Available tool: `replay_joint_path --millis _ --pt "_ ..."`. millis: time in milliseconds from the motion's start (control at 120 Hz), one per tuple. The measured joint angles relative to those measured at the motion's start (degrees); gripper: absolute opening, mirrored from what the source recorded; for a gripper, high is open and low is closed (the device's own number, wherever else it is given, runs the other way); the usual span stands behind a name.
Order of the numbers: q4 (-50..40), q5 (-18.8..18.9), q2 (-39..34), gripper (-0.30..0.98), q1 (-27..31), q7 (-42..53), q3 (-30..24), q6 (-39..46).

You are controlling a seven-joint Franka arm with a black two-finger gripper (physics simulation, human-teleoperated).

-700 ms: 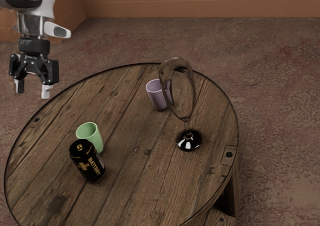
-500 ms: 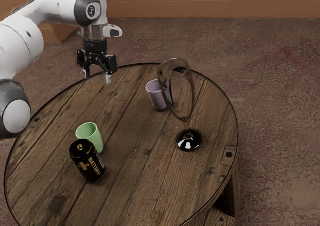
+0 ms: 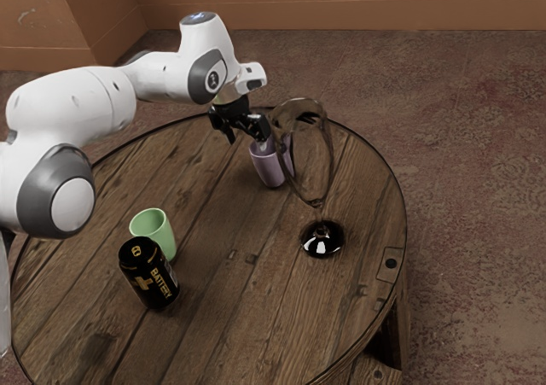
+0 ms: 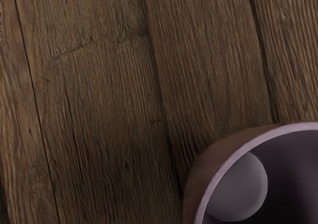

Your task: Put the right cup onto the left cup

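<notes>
Lavender tapered cup (image 3: 270, 172) upright on round brown wooden table (image 3: 223, 231), close below my black two-finger gripper (image 3: 247, 140). Fingers apart, one overlapping cup's rim; contact I can't tell. Tall see-through glass with black foot (image 3: 317, 204) near lavender cup; pale green cup (image 3: 155, 224) well apart, beside black battery-labelled can (image 3: 148, 274).

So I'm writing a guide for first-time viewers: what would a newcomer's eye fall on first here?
Probably the big white arm, sweeping in from the exterior view's left, its jaws at the purple cup near the table's far edge. Next, likely the tall smoky glass in front of that cup, and the black battery-labelled can beside the green cup.
</notes>
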Motion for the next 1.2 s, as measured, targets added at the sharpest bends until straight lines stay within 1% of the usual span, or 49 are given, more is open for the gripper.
replay_joint_path --millis 142,175,208,300,342,400,475,617,792,850,883,1033,1100,1142,1200 --pt "-0.68 -0.10 0.82 0.67 -0.01 -1.06 0.04 3.92" --pt "-0.70 -0.12 1.06 0.65 -0.01 -1.36 0.04 4.56" --pt "-0.71 -0.14 1.18 0.59 -0.05 -1.65 0.04 5.10" --pt "-0.77 -0.36 1.30 0.34 -0.03 -2.50 0.04 6.22" --pt "-0.84 -0.55 1.41 0.24 -0.02 -2.88 0.04 6.58" --pt "-0.88 -0.73 1.65 0.14 -0.08 -3.43 -0.01 6.98" --pt "-1.18 -0.88 1.77 0.06 -0.10 -4.10 -0.09 7.35" --pt "-1.33 -1.44 1.77 -0.02 -0.11 -5.17 -0.13 7.76" --pt "-1.39 -1.36 -0.22 -0.07 -0.11 -6.26 -0.13 7.70" --pt "-3.65 -1.15 -3.27 -0.08 -0.11 -6.59 -0.11 7.50" --pt "-6.70 -0.97 -6.49 -0.09 -0.12 -6.80 -0.08 7.41" --pt "-29.51 4.14 -31.85 -0.09 0.31 -9.50 0.00 5.37" --pt "-38.53 6.26 -41.80 -0.10 1.30 -11.18 0.09 3.97" --pt "-41.87 7.19 -45.41 -0.10 3.45 -12.18 0.19 3.08" --pt "-44.65 8.06 -48.15 -0.10 6.56 -13.47 0.33 1.61"
